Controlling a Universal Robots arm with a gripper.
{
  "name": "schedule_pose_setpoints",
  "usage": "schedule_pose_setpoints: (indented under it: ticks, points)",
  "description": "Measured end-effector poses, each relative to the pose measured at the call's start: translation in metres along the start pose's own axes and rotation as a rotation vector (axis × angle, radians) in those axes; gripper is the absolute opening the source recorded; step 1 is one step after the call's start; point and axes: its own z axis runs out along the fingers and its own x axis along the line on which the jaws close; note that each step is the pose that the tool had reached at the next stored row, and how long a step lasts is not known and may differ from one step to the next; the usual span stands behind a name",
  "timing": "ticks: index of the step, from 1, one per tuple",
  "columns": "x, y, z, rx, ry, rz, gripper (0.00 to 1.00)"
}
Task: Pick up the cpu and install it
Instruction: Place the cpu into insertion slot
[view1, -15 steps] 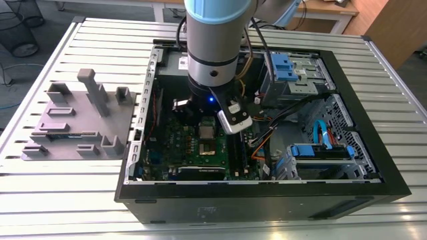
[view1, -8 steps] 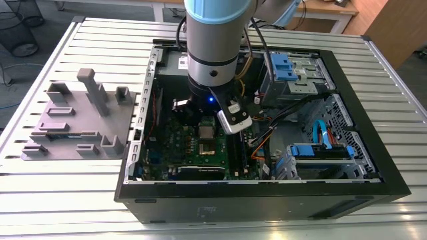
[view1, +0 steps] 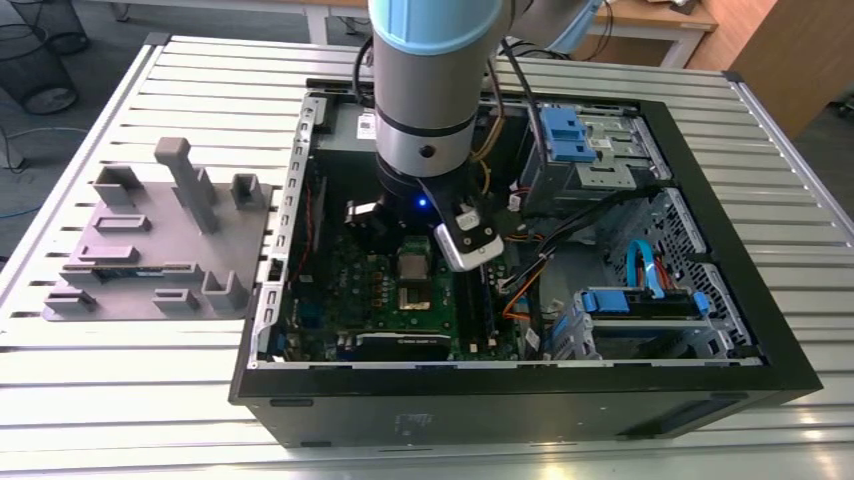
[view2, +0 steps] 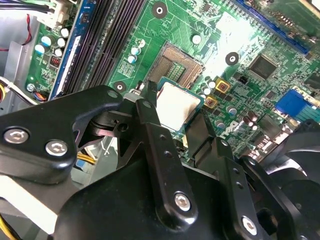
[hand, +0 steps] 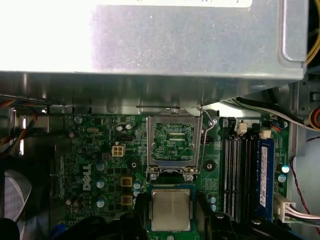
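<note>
Pick-up is done. The gripper (view2: 176, 120) has its fingers (view2: 148, 114) clamped on opposite edges of the cpu (view2: 178, 106). The cpu is held inside the computer case (view1: 534, 410), above the motherboard (hand: 100, 150) and just beside the open socket (view2: 181, 62). It is not yet seated in the socket.

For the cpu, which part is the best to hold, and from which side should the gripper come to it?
Grip the cpu by two opposite thin edges, coming from above its shiny top. It is a flat, level square, so only the edges give hold, and the underside stays free for the socket. The gripper seems to hold it so.
</note>
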Motion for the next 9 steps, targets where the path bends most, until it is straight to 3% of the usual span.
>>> schedule_pose_setpoints:
  ticks: [9]
  points:
    - [0.0000, -0.0030, 0.0052, -0.0001, -0.0001, 0.000, 0.47]
